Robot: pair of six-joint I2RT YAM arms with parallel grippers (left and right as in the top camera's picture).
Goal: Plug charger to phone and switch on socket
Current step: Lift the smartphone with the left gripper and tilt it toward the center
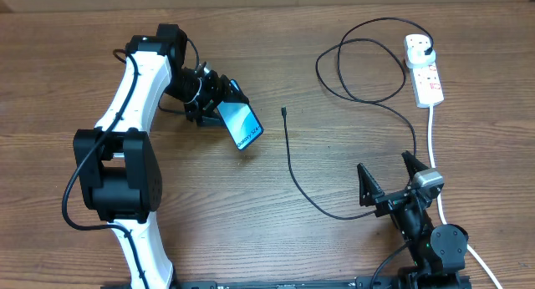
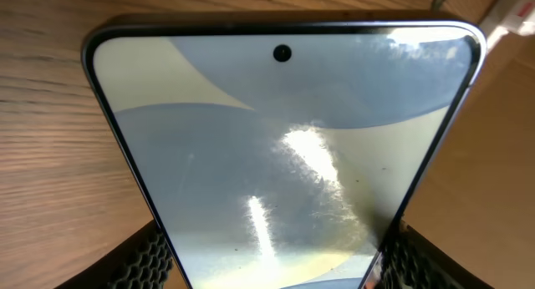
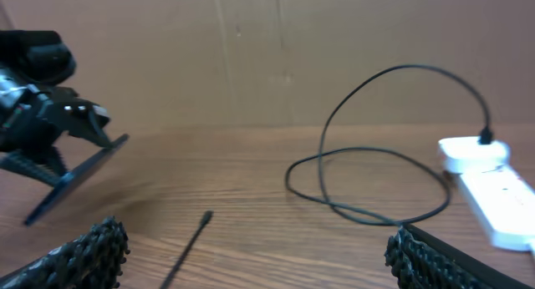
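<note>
- The left claw (image 1: 219,114) is clamped on the phone (image 1: 244,128). It holds the phone tilted off the wooden table (image 1: 251,230), screen up, with the free end pointing toward the cable.
- The right claw (image 1: 391,182) hangs wide open and empty at the table's near side, just beside the thick white cord (image 1: 432,139).
- The charger (image 1: 290,168) has its black plug (image 1: 428,48) already seated in the power strip (image 1: 425,76) at the far right. Its connector tip (image 1: 285,112) lies loose on the wood, near the phone but not touching it.
- I'd say the plugging-in step is at hand. The right claw needs to take the cable just behind the tip and carry it to the phone's port.
- The handy bit is that the front lens hole (image 2: 282,53) sits at the phone's gripped end. The port is therefore probably at the free end.
- The slack loops (image 1: 359,72) by the strip could drag.
- I can't make out whether the strip's switch is on.
</note>
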